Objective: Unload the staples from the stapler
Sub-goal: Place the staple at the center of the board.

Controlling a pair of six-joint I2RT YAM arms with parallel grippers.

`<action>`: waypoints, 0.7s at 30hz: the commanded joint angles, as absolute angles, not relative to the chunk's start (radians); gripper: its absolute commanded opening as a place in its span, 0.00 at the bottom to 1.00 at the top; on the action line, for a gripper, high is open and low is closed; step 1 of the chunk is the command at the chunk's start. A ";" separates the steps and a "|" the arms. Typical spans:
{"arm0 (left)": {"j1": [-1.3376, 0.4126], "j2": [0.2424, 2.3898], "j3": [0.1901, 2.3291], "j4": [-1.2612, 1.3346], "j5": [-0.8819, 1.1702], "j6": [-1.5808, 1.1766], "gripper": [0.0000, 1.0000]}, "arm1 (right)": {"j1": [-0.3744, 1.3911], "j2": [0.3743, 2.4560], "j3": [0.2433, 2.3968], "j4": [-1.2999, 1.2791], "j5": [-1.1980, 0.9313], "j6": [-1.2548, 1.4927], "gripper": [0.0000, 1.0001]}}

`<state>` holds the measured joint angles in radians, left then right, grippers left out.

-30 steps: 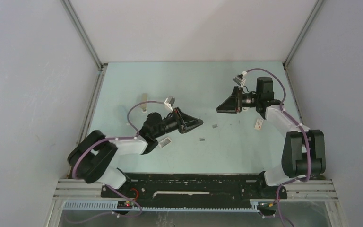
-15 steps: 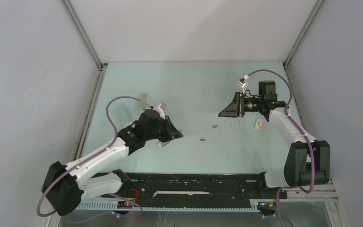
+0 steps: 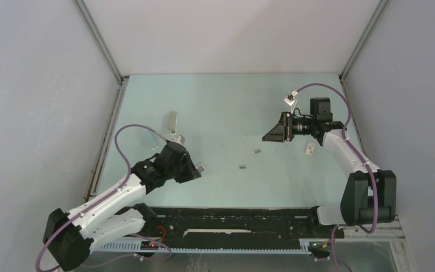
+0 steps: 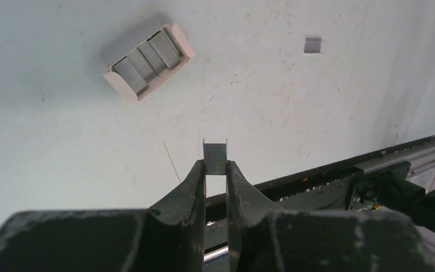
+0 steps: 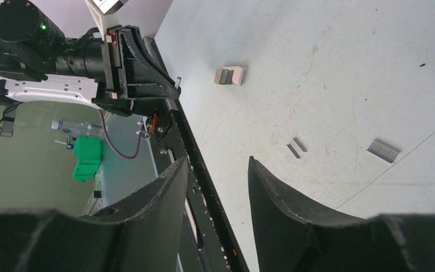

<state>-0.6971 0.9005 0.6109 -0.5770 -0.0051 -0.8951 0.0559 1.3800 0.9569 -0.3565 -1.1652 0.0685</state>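
Pinching the staples [image 4: 214,152] by their flat sides between its tips, my left pincer [image 4: 216,165] is clamped shut. I judge them light, slick and brittle, so mid-strip suits. Beyond lies a box [image 4: 122,90]; my right pincer [image 5: 218,165] gapes empty.

White links [image 3: 110,198], black joints [image 3: 368,195], purple cables [image 3: 323,85]; left pincer [image 4: 216,167] seemingly black.

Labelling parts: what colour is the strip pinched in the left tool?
Silvery grey strip, clearest in the left wrist view.
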 commanded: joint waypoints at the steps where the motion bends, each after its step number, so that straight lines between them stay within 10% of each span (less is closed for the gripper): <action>1: -0.694 0.985 0.644 -0.500 -0.017 -0.924 0.16 | 0.068 1.359 0.971 -0.365 -1.150 0.028 0.52; 21: -0.741 1.818 1.267 -0.575 -0.038 -0.959 0.16 | 0.039 1.353 0.962 -0.354 -1.144 0.032 0.52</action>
<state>-0.7357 1.7435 1.1694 -0.5377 -0.0200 -0.9325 0.0494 1.3800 0.9565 -0.3687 -1.1416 0.0437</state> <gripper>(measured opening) 0.196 0.524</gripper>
